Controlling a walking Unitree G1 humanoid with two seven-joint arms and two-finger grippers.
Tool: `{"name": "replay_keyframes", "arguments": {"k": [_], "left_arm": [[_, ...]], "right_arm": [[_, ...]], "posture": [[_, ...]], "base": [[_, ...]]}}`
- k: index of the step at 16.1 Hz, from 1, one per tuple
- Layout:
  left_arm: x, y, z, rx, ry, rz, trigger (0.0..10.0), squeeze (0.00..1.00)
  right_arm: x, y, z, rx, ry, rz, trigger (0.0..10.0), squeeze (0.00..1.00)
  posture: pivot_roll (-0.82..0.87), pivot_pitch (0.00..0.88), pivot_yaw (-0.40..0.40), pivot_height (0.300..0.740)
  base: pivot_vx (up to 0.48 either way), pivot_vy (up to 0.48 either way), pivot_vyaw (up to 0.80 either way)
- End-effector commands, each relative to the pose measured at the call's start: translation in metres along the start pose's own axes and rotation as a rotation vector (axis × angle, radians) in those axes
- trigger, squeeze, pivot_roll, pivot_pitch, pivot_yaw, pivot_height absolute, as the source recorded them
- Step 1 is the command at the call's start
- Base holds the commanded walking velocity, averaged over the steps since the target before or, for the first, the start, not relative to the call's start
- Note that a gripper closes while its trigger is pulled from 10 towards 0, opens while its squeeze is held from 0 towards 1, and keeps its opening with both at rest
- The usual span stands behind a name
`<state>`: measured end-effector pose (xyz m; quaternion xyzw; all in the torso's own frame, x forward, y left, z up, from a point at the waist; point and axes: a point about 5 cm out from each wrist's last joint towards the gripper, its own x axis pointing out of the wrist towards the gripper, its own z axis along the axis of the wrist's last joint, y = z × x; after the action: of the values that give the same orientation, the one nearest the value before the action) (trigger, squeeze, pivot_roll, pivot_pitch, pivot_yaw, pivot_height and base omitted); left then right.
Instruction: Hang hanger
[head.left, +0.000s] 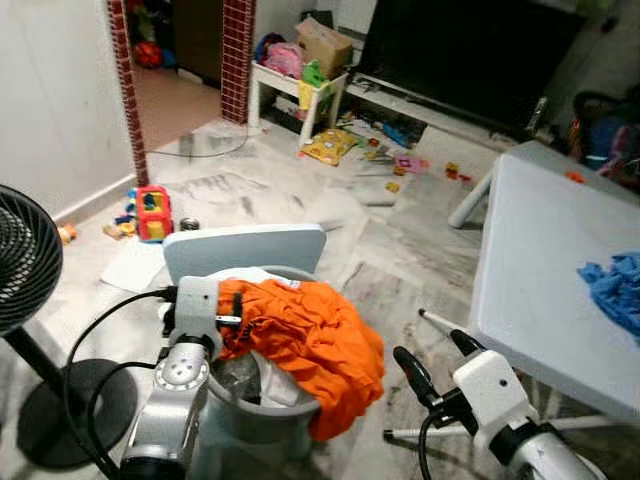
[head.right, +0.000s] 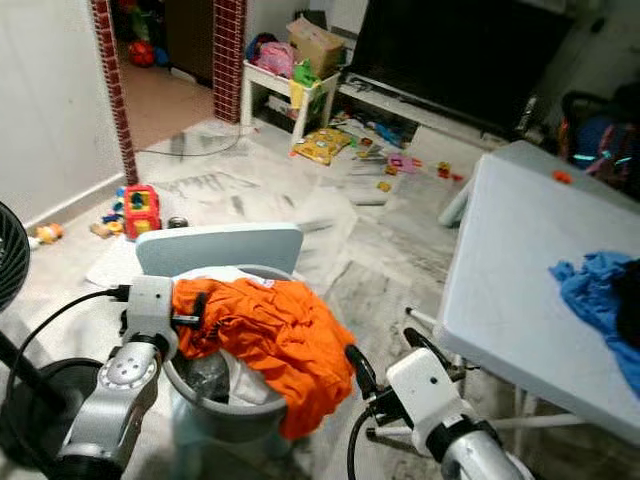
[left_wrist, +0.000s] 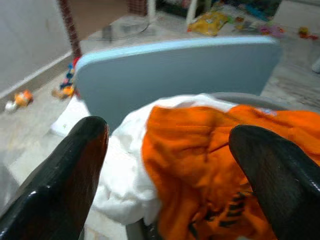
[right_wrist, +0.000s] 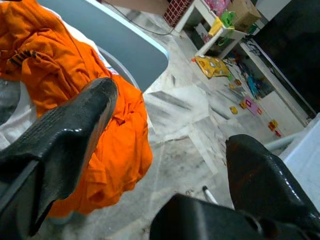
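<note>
An orange garment is heaped over white cloth in a grey basket, spilling over its right rim. A pale blue chair back stands up behind it. My left gripper is at the basket's left side, open, its fingers spread on either side of the orange garment's edge. My right gripper hovers open to the right of the basket, high over the floor, nothing between its fingers. I cannot make out a hanger.
A black standing fan is close on my left. A white table with a blue cloth stands at the right, thin white bars beneath it. Toys litter the floor ahead.
</note>
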<state>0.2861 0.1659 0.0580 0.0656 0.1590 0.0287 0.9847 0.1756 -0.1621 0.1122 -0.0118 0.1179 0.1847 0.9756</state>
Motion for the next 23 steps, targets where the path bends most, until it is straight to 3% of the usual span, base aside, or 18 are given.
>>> {"name": "replay_keyframes", "arguments": {"k": [1,3,8,11,16,18,19,20,23], "left_arm": [[0.005,-0.005,0.002,-0.011,0.001,0.006,10.0,0.00],[0.017,-0.010,0.001,-0.006,0.024,0.050,10.0,0.00],[0.030,-0.018,0.003,-0.030,0.044,0.046,10.0,0.00],[0.037,-0.014,0.002,-0.059,0.078,0.088,10.0,0.00],[0.043,-0.016,-0.004,-0.083,0.133,0.072,10.0,0.00],[0.045,-0.021,-0.004,-0.079,0.148,0.047,8.2,0.00],[0.048,-0.019,0.000,-0.082,0.139,0.051,5.0,0.00],[0.051,-0.016,0.003,-0.090,0.135,0.055,0.0,0.00],[0.053,-0.016,0.004,-0.112,0.156,0.058,0.0,0.00]], "right_arm": [[-0.004,-0.003,0.004,-0.015,0.003,-0.002,10.0,0.00],[-0.009,-0.003,0.004,-0.025,0.024,0.010,10.0,0.00],[-0.008,-0.004,0.006,-0.039,0.031,0.013,10.0,0.00],[-0.013,-0.002,0.007,-0.031,0.045,0.017,10.0,0.00],[-0.033,0.012,0.002,0.012,0.143,0.177,10.0,0.00],[-0.038,0.015,0.001,0.011,0.164,0.190,10.0,0.00],[-0.039,0.018,0.001,0.024,0.163,0.185,10.0,0.00],[-0.042,0.019,0.003,0.030,0.168,0.182,10.0,0.00],[-0.046,0.017,0.004,0.025,0.180,0.183,10.0,0.00]], "posture": [[0.02,0.000,-0.245,0.740],[0.01,0.000,-0.261,0.740],[0.00,0.000,-0.264,0.740],[-0.02,0.000,-0.261,0.740],[-0.05,0.000,-0.258,0.740],[-0.06,0.000,-0.256,0.740],[-0.06,0.000,-0.255,0.740],[-0.07,0.000,-0.255,0.740],[-0.08,0.000,-0.252,0.740]], "base": [[0.000,0.000,0.00],[0.000,0.000,0.00],[0.000,0.000,0.00],[0.000,0.000,0.00],[0.000,0.000,0.00],[0.000,0.000,0.00],[0.000,0.000,0.00],[0.000,0.000,0.00],[0.000,0.000,0.00]]}}
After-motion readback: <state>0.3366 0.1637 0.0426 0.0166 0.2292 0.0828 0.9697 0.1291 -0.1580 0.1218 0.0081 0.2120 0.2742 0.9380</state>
